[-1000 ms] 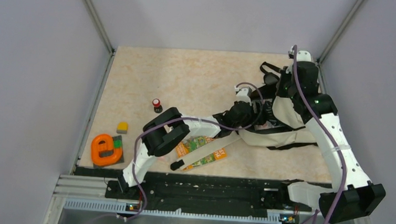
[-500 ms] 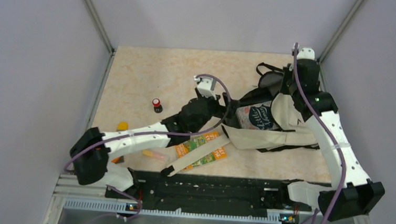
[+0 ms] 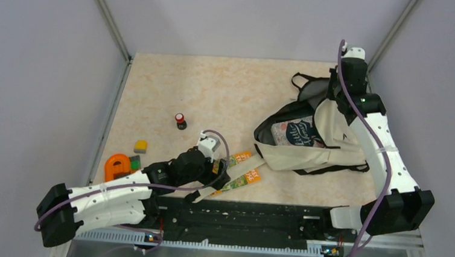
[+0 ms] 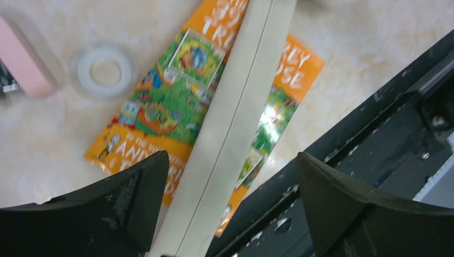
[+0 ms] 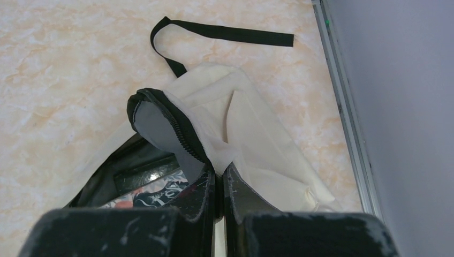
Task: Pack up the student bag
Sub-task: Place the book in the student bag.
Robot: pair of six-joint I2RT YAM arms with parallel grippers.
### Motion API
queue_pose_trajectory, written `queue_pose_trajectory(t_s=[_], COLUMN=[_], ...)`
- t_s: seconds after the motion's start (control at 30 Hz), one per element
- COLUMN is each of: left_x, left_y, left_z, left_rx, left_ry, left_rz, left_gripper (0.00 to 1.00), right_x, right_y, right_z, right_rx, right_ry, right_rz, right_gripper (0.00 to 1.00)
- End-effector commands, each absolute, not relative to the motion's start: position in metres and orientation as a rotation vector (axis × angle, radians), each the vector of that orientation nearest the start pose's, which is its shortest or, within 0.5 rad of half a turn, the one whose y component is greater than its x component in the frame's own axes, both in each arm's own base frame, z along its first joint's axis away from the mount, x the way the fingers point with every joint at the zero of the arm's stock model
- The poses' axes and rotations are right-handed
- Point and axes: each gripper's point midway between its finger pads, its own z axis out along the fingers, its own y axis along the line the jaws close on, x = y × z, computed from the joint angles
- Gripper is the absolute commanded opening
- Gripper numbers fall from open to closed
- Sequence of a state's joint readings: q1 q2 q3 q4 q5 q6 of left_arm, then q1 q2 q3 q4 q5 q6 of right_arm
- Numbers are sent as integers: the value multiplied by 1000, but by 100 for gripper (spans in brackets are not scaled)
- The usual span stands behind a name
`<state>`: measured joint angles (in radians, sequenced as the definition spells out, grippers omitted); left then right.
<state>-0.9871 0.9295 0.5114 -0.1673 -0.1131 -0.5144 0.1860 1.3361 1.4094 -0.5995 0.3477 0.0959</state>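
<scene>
Cream fabric fills your right wrist view: the right gripper (image 5: 219, 175) has its fingers pressed together on the zipped rim of the student bag (image 5: 257, 134), holding the mouth up so the black lining shows. The top view hides that pinch behind the arm. Only your left wrist view shows a clear tape roll (image 4: 104, 69) and a pink block (image 4: 21, 64) on the table beside the orange book (image 4: 176, 101), with a beige strap (image 4: 235, 123) lying across its cover. The left gripper (image 4: 230, 163) hangs over that strap, jaws spread wide, nothing in them. From above you see a marbled beige table (image 3: 215, 91) walled in grey, with a black rail (image 3: 237, 217) along the near edge. The bag lies at the table's right side, gaping leftward, with a pale-covered book (image 3: 297, 134) inside
</scene>
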Motion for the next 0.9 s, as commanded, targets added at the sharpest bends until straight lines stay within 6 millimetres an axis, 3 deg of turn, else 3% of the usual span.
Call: queue_pose_trajectory(t_s=[0.0,0.13,0.2,0.4,0.57,0.73,0.77,0.83,0.87], left_x=[146,165,171,192,202,206,207,210,211], left_y=[-229,-195,-188,-187,-194,-202,-203,-203,-201], left_z=[95,87,86,76,73,66,64,60,59], left_rx=[421,223,165,-78,-160,-209,-217,-220,-213], left_ry=[2249,2261,2266,2353,2353,2345,2348,2353,2358], left_rz=[-742,-542,-510,-637,-697,-770,-778,-759,-734], left_gripper=[93,96,97,98,97,98,98,97,97], right_x=[399,398,397,390,381,371,368,361,357], right_y=[4,4,5,8,7,27,32,41,44], right_z=[332,330,325,301,287,272,269,262,262], right_rx=[153,153,147,135,134,94,81,57,49], right_ry=[1949,1950,1956,2003,2037,2075,2085,2113,2119], right_rz=[-227,-225,-215,-207,-201,-65,-32,26,49], right_gripper=[0,0,0,0,0,0,3,27,43])
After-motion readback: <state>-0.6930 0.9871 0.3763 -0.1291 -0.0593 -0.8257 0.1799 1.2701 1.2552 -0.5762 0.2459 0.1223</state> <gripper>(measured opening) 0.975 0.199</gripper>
